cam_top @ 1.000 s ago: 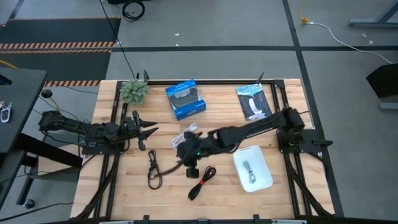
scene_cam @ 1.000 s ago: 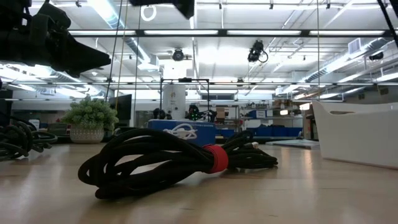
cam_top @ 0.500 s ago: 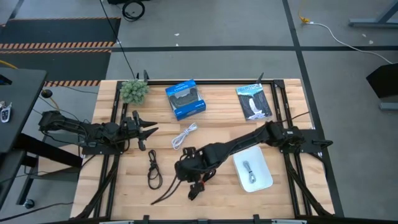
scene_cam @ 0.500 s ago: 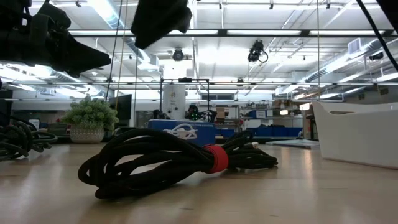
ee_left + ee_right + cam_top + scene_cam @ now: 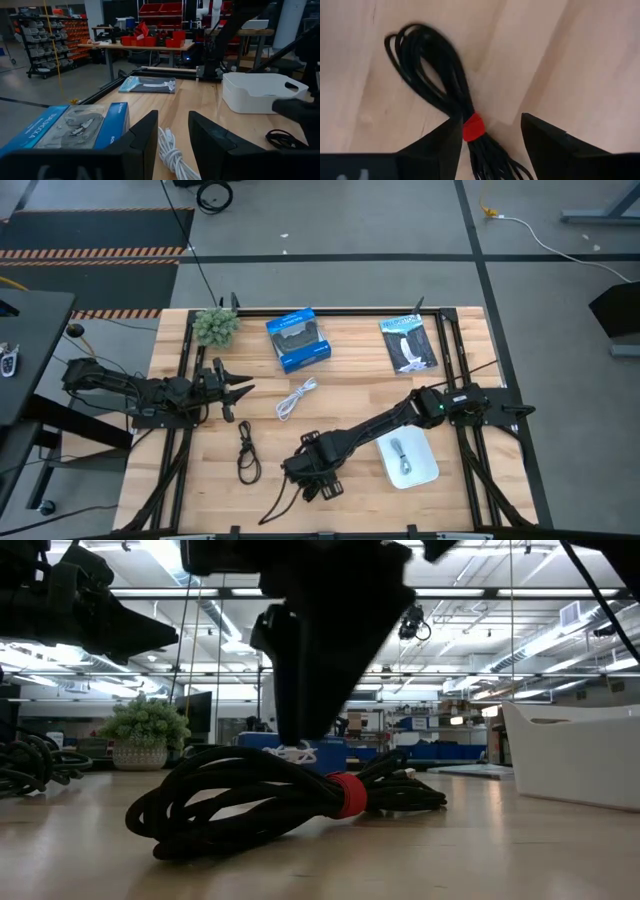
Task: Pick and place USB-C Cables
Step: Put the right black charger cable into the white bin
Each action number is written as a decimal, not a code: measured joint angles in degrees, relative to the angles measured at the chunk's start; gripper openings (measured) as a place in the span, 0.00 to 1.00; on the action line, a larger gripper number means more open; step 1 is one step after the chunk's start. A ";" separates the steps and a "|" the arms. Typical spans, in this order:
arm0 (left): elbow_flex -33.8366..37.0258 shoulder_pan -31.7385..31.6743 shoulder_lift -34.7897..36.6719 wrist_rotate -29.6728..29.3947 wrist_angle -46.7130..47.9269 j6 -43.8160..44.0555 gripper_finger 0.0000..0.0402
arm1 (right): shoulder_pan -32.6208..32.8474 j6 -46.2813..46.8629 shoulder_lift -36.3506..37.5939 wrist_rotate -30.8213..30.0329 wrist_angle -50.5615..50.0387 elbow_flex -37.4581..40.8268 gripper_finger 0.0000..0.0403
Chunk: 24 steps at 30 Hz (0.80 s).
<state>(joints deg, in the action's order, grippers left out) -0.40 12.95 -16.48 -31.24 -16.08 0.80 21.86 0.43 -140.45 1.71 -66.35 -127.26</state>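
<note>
Grabbing the cable is the job right now, so start with the big pale wooden bench (image 5: 200, 480). The long dark right arm (image 5: 385, 423) reaches across it toward the front edge, near the middle. Its right gripper (image 5: 487, 137) hangs over the black cable bundle with the red tie (image 5: 452, 117), with both fingers spread wide and nothing in them. The red tie sits right between the fingers, so I think the claw should go straight down, squeeze at the tie where the loops are bunched, and lift slowly so no loop slips out. The white plastic tray (image 5: 407, 450) near the right edge, with a short silvery-grey cable (image 5: 402, 452) inside, looks like the drop spot. The left gripper (image 5: 232, 390) waits by the left edge, fingers apart and empty.
</note>
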 joint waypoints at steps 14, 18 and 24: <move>0.00 -0.02 -0.01 0.00 -0.31 0.00 0.29 | 2.61 -10.71 -1.11 -2.57 -1.58 0.29 0.48; -0.02 -0.02 0.00 0.00 -0.32 0.00 0.29 | 2.54 -10.71 -1.09 -2.75 -0.90 2.42 0.46; 0.00 -0.01 0.01 0.00 -0.33 0.00 0.29 | 2.58 -10.70 -1.09 -3.33 0.13 4.17 0.41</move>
<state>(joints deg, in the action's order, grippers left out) -0.41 12.94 -16.48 -31.24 -16.40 0.80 24.44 -10.26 -141.53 -1.62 -66.22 -123.09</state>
